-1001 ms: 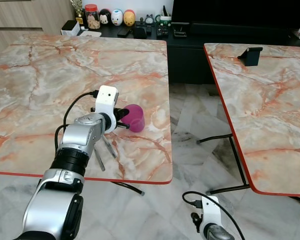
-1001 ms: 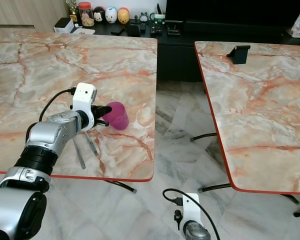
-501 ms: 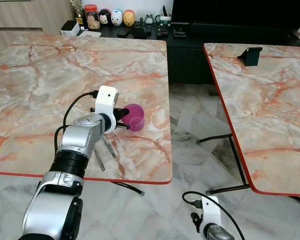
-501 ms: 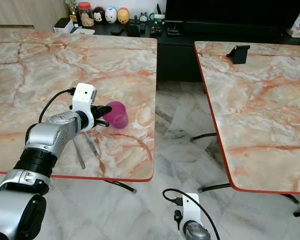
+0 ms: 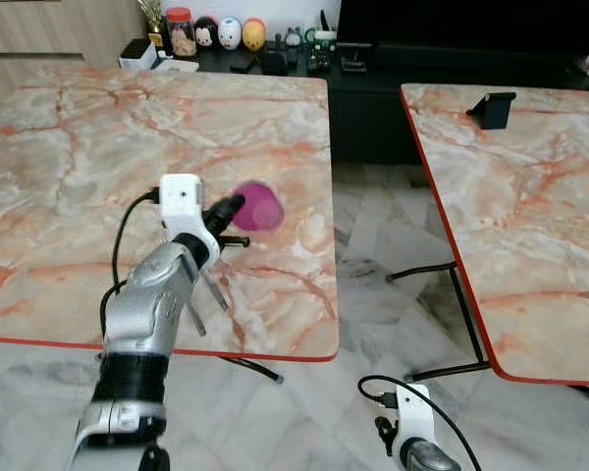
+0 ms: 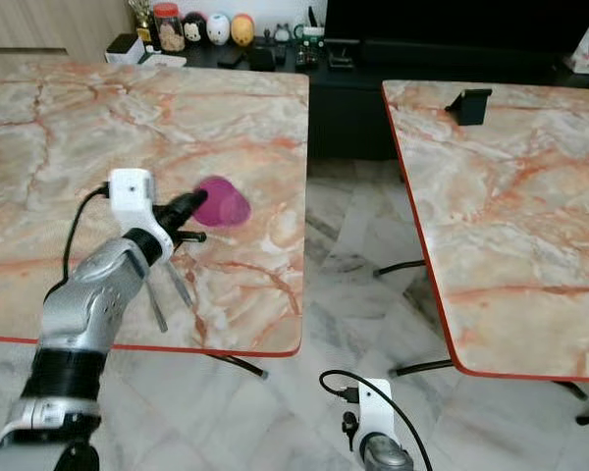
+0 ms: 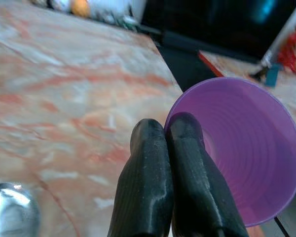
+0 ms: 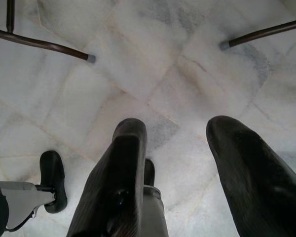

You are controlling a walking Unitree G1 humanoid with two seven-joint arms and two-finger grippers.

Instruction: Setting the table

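While its two black fingers pinch the thin rim, the left gripper (image 5: 234, 205) holds a purple plastic cup (image 5: 258, 207) tilted and lifted above the glossy marble-patterned table (image 5: 98, 128), near the table's right edge. Faint ridges ring the cup's inside (image 7: 246, 153) in the left wrist view. Silver cutlery (image 5: 213, 291) lies on the table beneath the arm. Fingers spread, the right gripper (image 8: 187, 163) hangs over pale floor tiles (image 8: 138, 74).

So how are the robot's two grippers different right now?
The left gripper is up over the marble table, its fingers pinched shut on the rim of a purple cup. The right gripper hangs low over the floor, fingers spread and holding nothing. Both have two long black fingers.
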